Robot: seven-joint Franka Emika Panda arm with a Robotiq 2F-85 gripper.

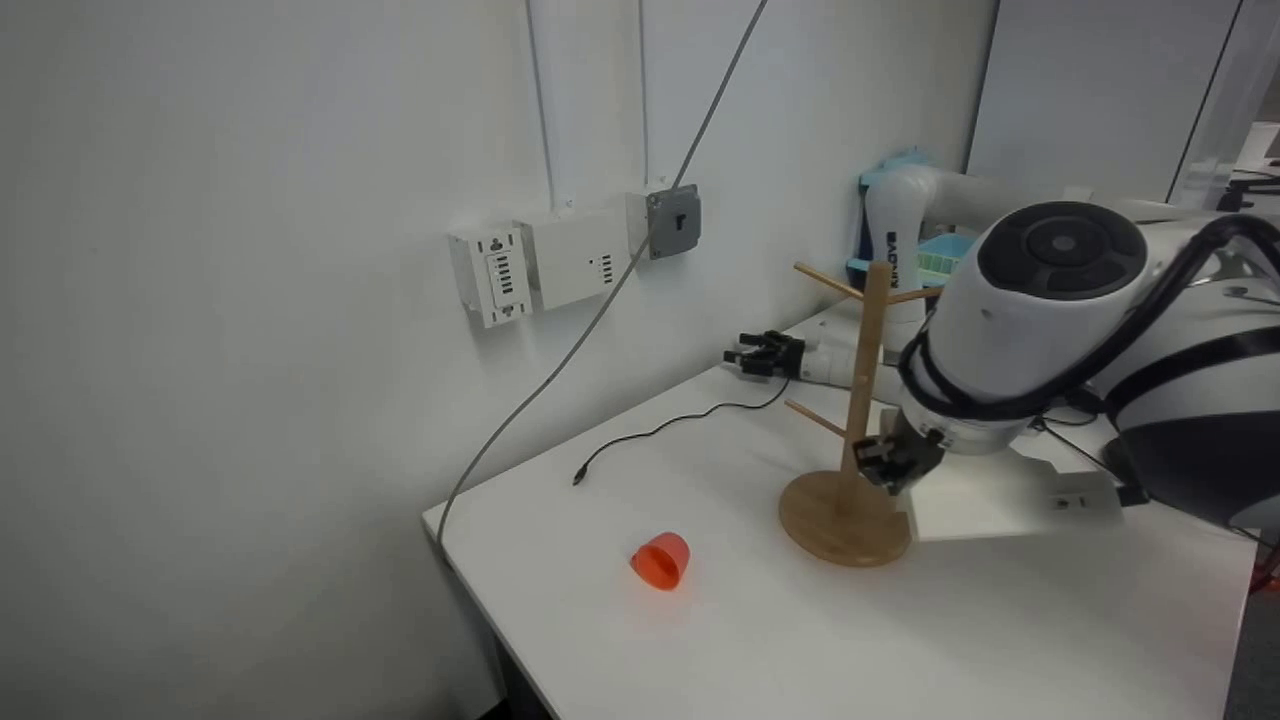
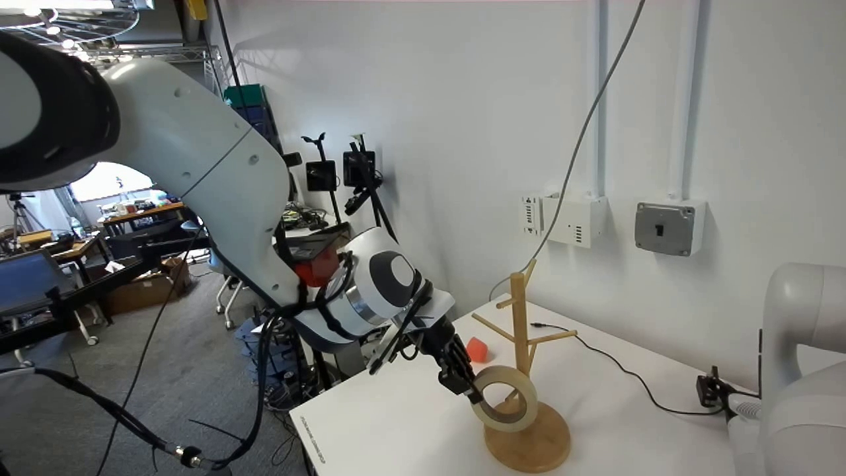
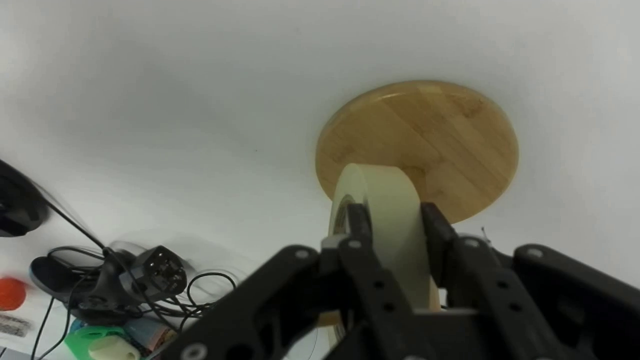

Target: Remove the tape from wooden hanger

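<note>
Light wooden hanger [image 2: 520,317], round-based, with angled pegs: upright.
Pale beige ring-shaped tape roll [image 2: 528,396]: close to the hanger, at eleven o'clock from its base's centre in an exterior view.
Black two-fingered gripper [image 3: 394,222]: pinching the roll across its sides.
Grip: done.
Pulling clear: left, I judge; whether a peg runs through the ring is hard to tell.
</note>
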